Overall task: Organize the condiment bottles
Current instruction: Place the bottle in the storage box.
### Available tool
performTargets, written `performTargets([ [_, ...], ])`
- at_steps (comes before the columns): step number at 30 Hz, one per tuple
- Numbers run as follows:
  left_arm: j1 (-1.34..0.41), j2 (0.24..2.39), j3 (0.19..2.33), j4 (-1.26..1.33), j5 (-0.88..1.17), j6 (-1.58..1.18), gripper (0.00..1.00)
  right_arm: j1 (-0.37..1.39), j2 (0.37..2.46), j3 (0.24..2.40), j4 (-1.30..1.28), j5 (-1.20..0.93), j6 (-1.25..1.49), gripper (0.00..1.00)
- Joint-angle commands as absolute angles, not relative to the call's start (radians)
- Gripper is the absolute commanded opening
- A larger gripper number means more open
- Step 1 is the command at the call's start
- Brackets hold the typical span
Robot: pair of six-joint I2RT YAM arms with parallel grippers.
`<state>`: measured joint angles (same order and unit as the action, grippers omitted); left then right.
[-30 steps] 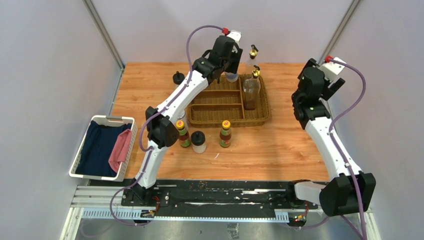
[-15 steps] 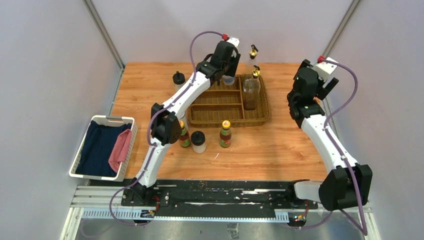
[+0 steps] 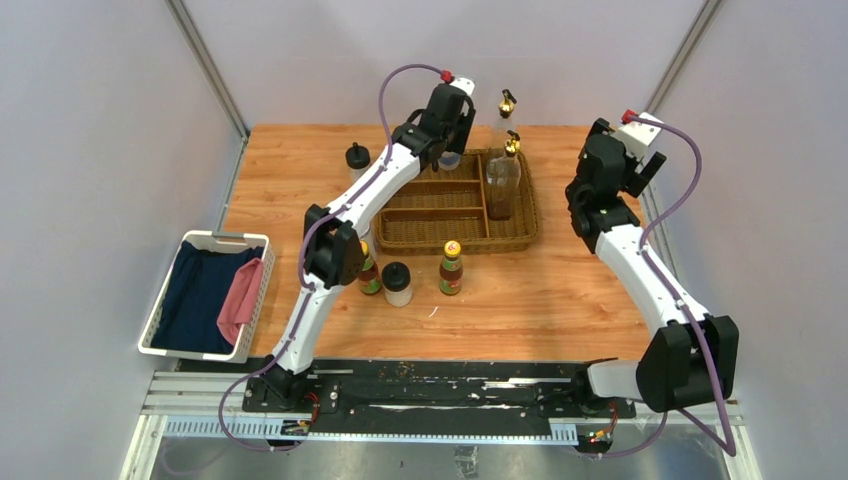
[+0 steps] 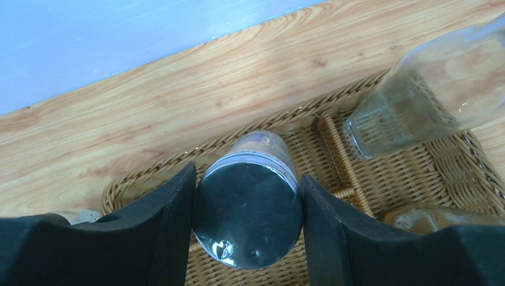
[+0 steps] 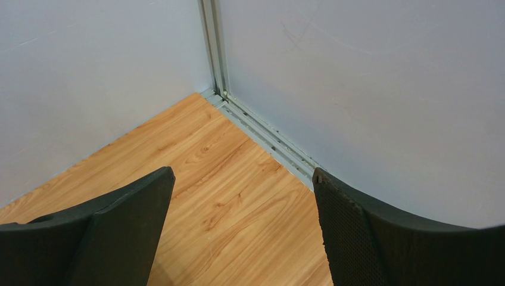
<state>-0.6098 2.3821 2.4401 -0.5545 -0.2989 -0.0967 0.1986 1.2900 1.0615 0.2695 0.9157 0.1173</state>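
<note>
The wooden table (image 3: 560, 290) fills the scene. At its near-left edge sits a white basket (image 3: 228, 238) with dark blue and pink cloth in it. The brown wicker tray (image 3: 455, 238) lies toward the far side, about midway across, with its dividers running left to right.

The left gripper (image 4: 247, 179) hangs over the tray's far-left corner, its two dark fingers (image 4: 170, 226) pressed against either side of a silver-lidded shaker (image 4: 249, 220). The shaker is held tilted, base leaning toward the far wall, lid facing up at the wrist camera. Whether the base touches the tray cannot be told.

The right gripper (image 5: 243, 173) is spread wide and holds nothing. It points at the table's far-right corner, well apart from the bottles.

One tall cruet (image 3: 502, 180) stands upright in the tray's right compartment, gold spout up; the other cruet (image 3: 506, 108) stands in the same compartment, near the tray's far edge. Near the tray's near edge two sauce bottles (image 3: 451, 268) (image 3: 369, 272) stand upright with a black-lidded jar (image 3: 397, 284) between them. The second jar (image 3: 357, 158) stands far-left of the tray.
</note>
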Motion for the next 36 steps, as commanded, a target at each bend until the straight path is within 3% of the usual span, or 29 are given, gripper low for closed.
performTargets([
  [1,-0.603,2.398,2.476,-0.497,-0.317,-0.083,0.00,0.220,1.297,1.055,0.308,0.963,0.099,0.90],
  [36,-0.582,2.479,2.494,-0.501,-0.304,-0.083,0.00,0.235,1.383,1.037,0.350,0.976,0.097,0.91],
])
